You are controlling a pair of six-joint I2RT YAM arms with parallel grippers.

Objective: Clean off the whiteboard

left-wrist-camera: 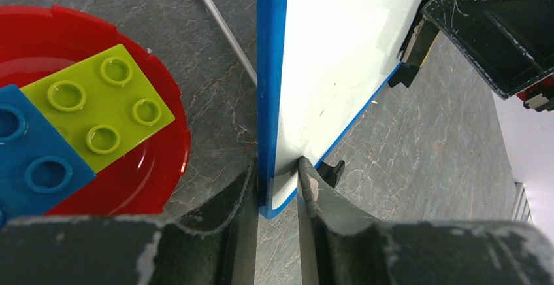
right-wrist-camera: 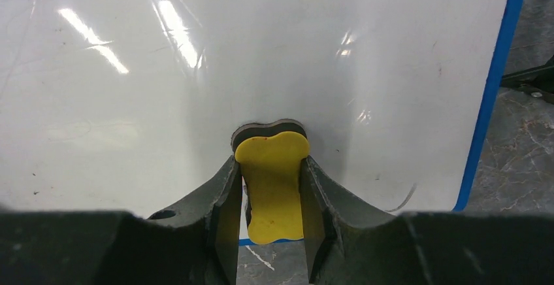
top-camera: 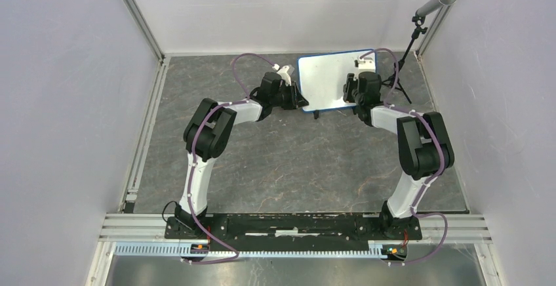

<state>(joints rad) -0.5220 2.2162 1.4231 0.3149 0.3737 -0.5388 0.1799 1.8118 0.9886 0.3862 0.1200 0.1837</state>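
The whiteboard (top-camera: 324, 79), white with a blue rim, stands tilted at the back middle of the table. Its face still shows a short grey pen stroke in the right wrist view (right-wrist-camera: 261, 56). My left gripper (top-camera: 300, 100) is shut on the board's left lower corner; the left wrist view shows the blue rim (left-wrist-camera: 271, 102) clamped between the jaws. My right gripper (top-camera: 351, 89) is shut on a yellow eraser (right-wrist-camera: 271, 187) with a dark pad, pressed flat against the board's face near its lower edge. The eraser's edge also shows in the left wrist view (left-wrist-camera: 418, 33).
A red bowl (left-wrist-camera: 166, 161) holding a lime-green brick (left-wrist-camera: 98, 105) and a blue brick (left-wrist-camera: 32, 161) sits behind the board. A microphone stand (top-camera: 410, 56) stands at the back right. Enclosure walls rise on three sides.
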